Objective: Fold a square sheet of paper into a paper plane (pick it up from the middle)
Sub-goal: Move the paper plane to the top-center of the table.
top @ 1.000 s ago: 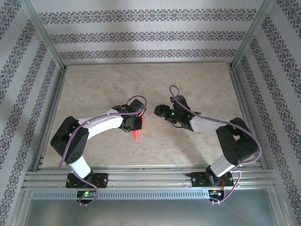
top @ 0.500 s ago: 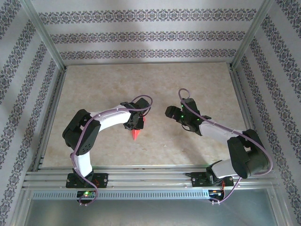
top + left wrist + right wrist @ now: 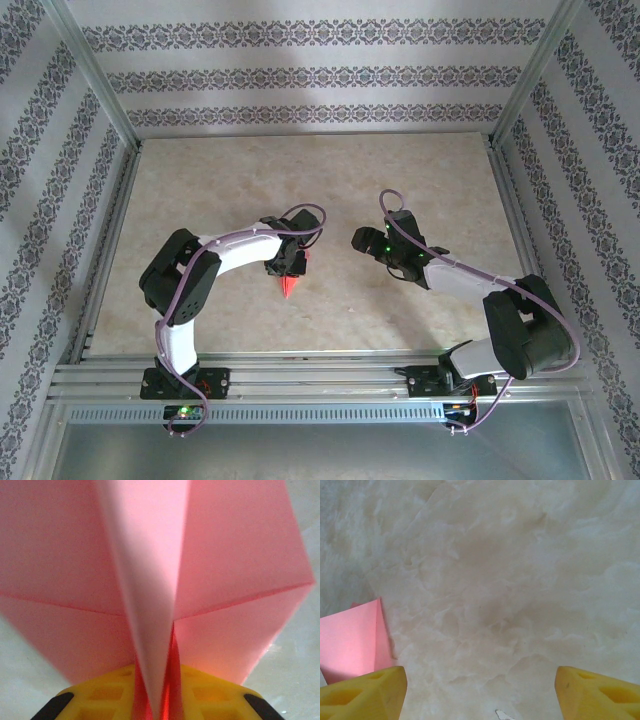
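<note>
- Top view: the paper plane (image 3: 290,284) is looking finished, a pointed dart sticking out from under the left gripper (image 3: 284,262); the right gripper (image 3: 362,240) is hanging well apart.
- Left wrist: narrow jaws are flanking the plane's keel; I cannot tell whether they are pinching it.
- Right wrist: the jaws are standing wide, holding nothing; only the release is looking left to do.

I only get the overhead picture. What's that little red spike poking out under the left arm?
Observer: The left wrist camera shows it close: the paper plane, pink, with a centre fold and wings spreading both ways.
Operator: Is the arm gripping it?
Observer: The centre fold runs down into the narrow slit between the left gripper's yellow fingers; whether they pinch it, I cannot tell.
Operator: And the other arm?
Observer: The right gripper stands open over the table, nothing between its fingers.
</note>
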Tool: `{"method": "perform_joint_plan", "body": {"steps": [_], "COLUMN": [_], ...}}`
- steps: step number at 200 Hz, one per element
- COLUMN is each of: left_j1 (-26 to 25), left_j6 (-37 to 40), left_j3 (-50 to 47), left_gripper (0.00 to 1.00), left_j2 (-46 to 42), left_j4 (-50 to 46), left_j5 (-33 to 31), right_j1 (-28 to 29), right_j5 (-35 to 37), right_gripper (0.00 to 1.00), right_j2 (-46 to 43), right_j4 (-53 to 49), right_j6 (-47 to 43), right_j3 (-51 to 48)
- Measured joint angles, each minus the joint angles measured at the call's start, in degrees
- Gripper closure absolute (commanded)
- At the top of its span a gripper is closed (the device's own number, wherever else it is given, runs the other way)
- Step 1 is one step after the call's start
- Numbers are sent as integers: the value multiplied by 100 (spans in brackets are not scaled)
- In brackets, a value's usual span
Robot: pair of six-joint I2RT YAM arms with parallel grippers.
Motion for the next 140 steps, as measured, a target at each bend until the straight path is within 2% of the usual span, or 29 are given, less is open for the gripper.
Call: {"method": "perform_joint_plan", "body": {"steps": [41, 140], "left_j1": [-31, -31], "left_j6": [-101, -164], "left_j3": [13, 306], "left_gripper": [77, 90], "left_j2": [22, -142], "left_j4": [0, -210], "left_j5": [-20, -245], "right_j1": [0, -63], "right_j5": [0, 2], "right_gripper": [22, 20], "right_j2": [0, -92], "right_j4": [0, -2], "right_j6": [2, 2], "right_j3": [-7, -52]}}
